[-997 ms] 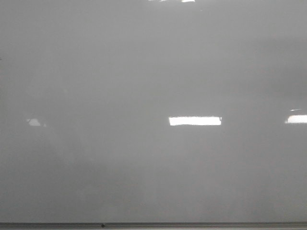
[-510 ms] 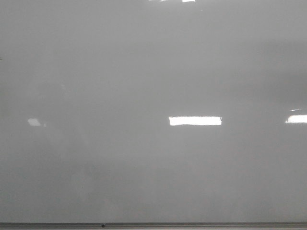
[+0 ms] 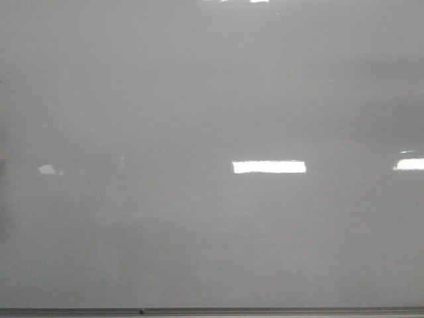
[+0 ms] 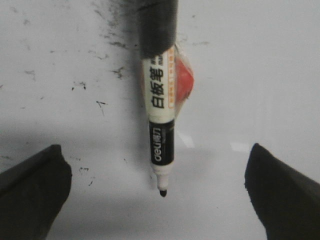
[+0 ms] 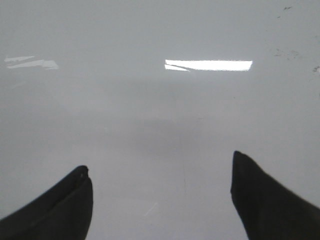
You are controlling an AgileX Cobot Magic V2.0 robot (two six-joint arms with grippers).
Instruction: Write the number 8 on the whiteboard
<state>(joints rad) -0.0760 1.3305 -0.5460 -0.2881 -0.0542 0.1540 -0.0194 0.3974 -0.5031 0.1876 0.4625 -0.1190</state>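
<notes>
Currently no figure eight is visible anywhere: the large glossy pale grey whiteboard (image 3: 212, 99) is blank in the front view, only bright rectangular light reflections (image 3: 269, 167) and a thin grey frame strip (image 3: 265, 311) along its lower edge. My read: writing not started.

Left gripper (image 4: 160, 195): jaws spread wide, both dark fingers (image 4: 30, 192) well apart from the black-and-white whiteboard marker (image 4: 161, 125). Marker lies between them on a white surface, uncapped, black nib (image 4: 163, 192) pointing toward the gripper. A red round object (image 4: 181, 80) sits just behind the barrel; can't tell what it is. The marker's far end is under something dark; can't tell whether cap or holder. Surface around it is peppered with black ink specks (image 4: 80, 86).

Right gripper (image 5: 160, 200): also spread, holding nothing, facing a bare pale glossy surface.

Risks as I judge them:
- Nib faces the gripper, so a straight pinch likely leaves the tip pointing the wrong way for the board. Needs reorienting or a handover.
- Round barrel on a smooth surface: an off-centre close could roll or squirt it out.
- Gripping too near the nib smears ink on the pads and gives little reach.
- Too much press on the board could make the marker slip in the jaws; too little gives a broken line and open loops.
- Glare patches could mask thin strokes, making the result hard to check.
</notes>
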